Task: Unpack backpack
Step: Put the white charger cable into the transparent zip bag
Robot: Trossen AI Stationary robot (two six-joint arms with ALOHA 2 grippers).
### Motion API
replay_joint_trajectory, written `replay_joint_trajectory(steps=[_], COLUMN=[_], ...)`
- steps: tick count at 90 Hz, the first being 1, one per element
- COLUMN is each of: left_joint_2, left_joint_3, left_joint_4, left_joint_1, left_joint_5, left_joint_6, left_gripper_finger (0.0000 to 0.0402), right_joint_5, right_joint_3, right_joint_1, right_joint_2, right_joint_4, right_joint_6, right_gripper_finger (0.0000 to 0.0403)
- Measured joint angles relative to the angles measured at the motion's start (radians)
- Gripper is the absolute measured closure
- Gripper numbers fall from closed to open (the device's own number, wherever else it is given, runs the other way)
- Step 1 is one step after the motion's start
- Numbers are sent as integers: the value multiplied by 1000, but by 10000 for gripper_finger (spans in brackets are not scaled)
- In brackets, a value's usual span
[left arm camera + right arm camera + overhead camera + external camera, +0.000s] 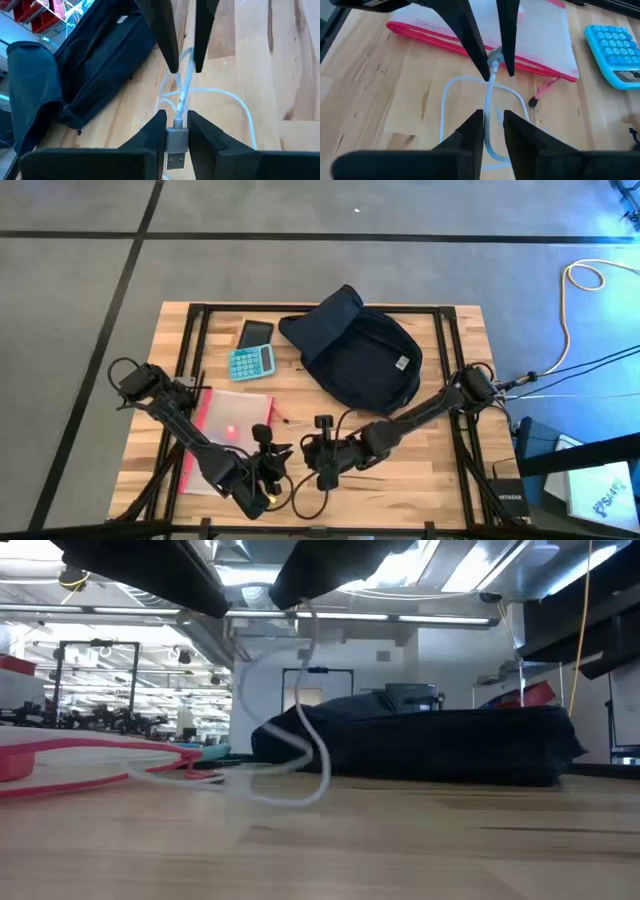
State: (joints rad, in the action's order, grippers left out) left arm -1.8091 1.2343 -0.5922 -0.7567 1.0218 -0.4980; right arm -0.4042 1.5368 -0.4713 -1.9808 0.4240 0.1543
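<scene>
Backpack [355, 350] interior hidden; white cable [186, 95] between both grippers' fingers.

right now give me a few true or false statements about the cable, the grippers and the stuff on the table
1. The left gripper is shut on the white cable at its grey USB plug. True.
2. The right gripper is open and away from the cable. False: its fingers are open around the same cable, facing the left gripper.
3. The backpack hangs in the air between the arms. False: it lies on the table.
4. The blue calculator lies beside the red-edged mesh pouch. True.
5. The cable is coiled inside the pouch. False: it loops on bare wood.
</scene>
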Motion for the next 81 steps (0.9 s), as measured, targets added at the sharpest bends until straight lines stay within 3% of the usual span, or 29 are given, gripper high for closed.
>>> replay_joint_trajectory(steps=[22, 35, 55, 73, 81], left_joint_2=[0, 0, 0, 0, 0], left_joint_3=[0, 0, 0, 0, 0], left_joint_4=[1, 2, 1, 2, 2], left_joint_1=[0, 0, 0, 0, 0], left_joint_5=[-1, -1, -9, -10, -10], left_joint_6=[0, -6, -13, -14, -13], left_gripper_finger=[357, 357, 357, 357, 357], right_joint_5=[-3, -135, -177, -338, -351], right_joint_3=[0, -2, 0, -1, -1], right_joint_1=[0, -18, -83, -101, -89], right_joint_2=[0, 23, 55, 52, 52], right_joint_4=[4, 83, 147, 318, 342], right_joint_6=[-3, 7, 62, 123, 109], right_gripper_finger=[359, 357, 314, 270, 262])
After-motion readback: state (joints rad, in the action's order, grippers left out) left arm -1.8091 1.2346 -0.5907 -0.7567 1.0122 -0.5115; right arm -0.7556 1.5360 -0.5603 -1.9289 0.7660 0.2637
